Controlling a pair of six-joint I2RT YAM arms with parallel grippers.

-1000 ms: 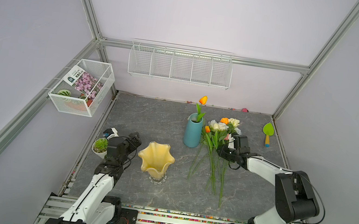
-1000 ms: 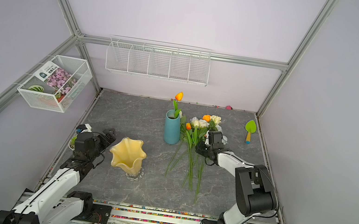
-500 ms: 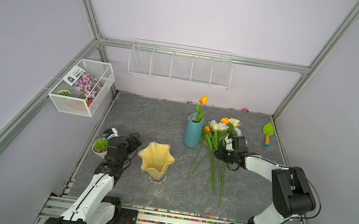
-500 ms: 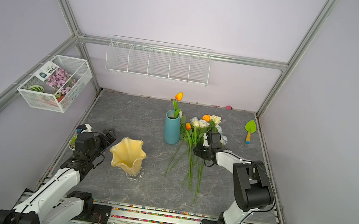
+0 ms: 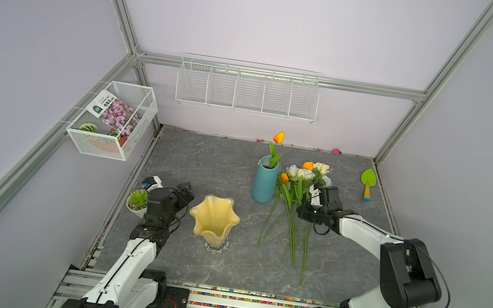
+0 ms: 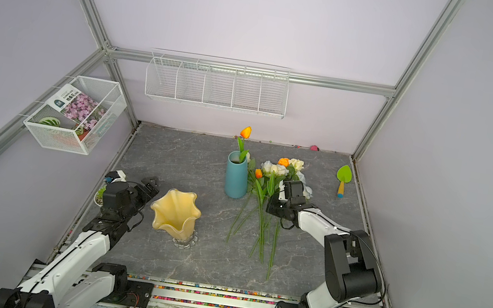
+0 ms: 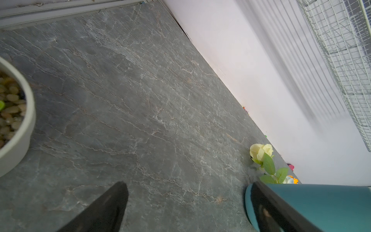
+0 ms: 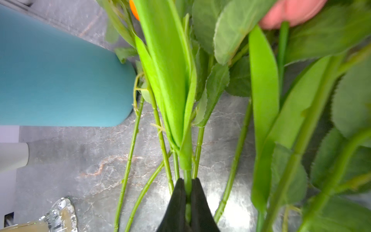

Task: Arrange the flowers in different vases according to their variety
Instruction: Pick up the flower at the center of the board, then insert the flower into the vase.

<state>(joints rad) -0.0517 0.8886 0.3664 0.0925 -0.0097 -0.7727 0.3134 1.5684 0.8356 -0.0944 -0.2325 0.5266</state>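
A bunch of flowers (image 5: 297, 183) lies on the grey table, with its heads toward the back and several long stems toward the front. My right gripper (image 5: 301, 212) (image 8: 187, 184) is low over the stems, shut on one tulip stem (image 8: 187, 174) with blade leaves. A small orange tulip (image 5: 284, 177) shows in the bunch. The teal vase (image 5: 265, 181) (image 8: 60, 80) stands just left of the bunch and holds one orange tulip (image 5: 279, 137). The amber vase (image 5: 214, 220) stands front left. My left gripper (image 5: 187, 190) (image 7: 189, 184) is open beside it, holding nothing.
A white pot with a succulent (image 5: 137, 201) (image 7: 20, 120) sits by the left arm. A green trowel (image 5: 368, 181) lies at the back right. A wire basket (image 5: 113, 120) hangs on the left wall and a wire shelf (image 5: 247, 89) on the back wall.
My right gripper has edged left into the bunch and closed on the tulip stem. The left arm has not moved.
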